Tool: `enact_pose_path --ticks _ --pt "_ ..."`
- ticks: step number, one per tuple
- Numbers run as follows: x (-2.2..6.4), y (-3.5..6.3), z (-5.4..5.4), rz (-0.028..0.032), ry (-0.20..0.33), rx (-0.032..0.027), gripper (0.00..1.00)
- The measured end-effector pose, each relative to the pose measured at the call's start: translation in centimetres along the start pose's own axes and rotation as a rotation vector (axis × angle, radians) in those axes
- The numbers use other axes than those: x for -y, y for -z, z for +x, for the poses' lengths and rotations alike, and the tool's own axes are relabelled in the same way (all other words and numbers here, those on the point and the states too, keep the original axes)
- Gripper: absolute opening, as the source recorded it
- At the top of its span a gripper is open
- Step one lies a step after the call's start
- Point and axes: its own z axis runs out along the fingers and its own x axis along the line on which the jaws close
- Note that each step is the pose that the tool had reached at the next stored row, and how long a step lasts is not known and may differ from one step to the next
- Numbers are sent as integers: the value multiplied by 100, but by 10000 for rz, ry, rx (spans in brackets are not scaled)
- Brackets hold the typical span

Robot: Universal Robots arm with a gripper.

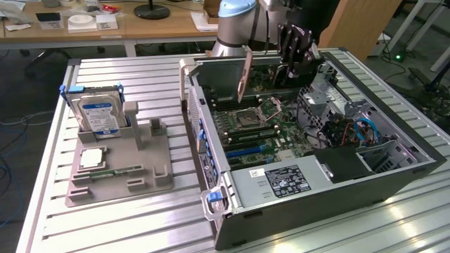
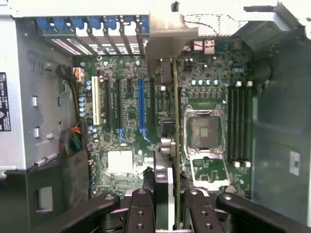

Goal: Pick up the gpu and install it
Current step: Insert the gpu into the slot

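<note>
The gpu (image 1: 262, 71) is a thin green card with a pale metal bracket at one end. It hangs upright above the motherboard (image 1: 271, 132) inside the open computer case (image 1: 393, 179). My gripper (image 1: 288, 66) reaches down from above and is shut on it. In the wrist view the gpu (image 2: 176, 121) is edge-on, a slim blade running between my two black fingers (image 2: 141, 208), with its silver bracket against the case's rear slot wall. My gripper (image 2: 167, 196) clamps the card's near end. The card stands over the board beside the blue expansion slot (image 2: 141, 107).
A grey holder tray (image 1: 116, 187) on the exterior view's left carries a silver hard drive (image 1: 100, 117), a memory stick (image 1: 113, 173) and a square chip (image 1: 92, 157). Inside the case are the CPU socket (image 2: 204, 131), memory slots (image 2: 238, 124) and power supply (image 1: 281, 182).
</note>
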Motion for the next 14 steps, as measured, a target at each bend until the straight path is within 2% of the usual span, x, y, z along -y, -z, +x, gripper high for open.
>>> enact_pose_path --ticks 3,7,10,14 --pt "-6 -55 1 2 -2 -2 28" --pt "-158 -124 25 -1 0 -6 28" --pt "-158 -178 156 0 -2 -4 28" --pt "-160 -250 174 23 -361 -6 28"
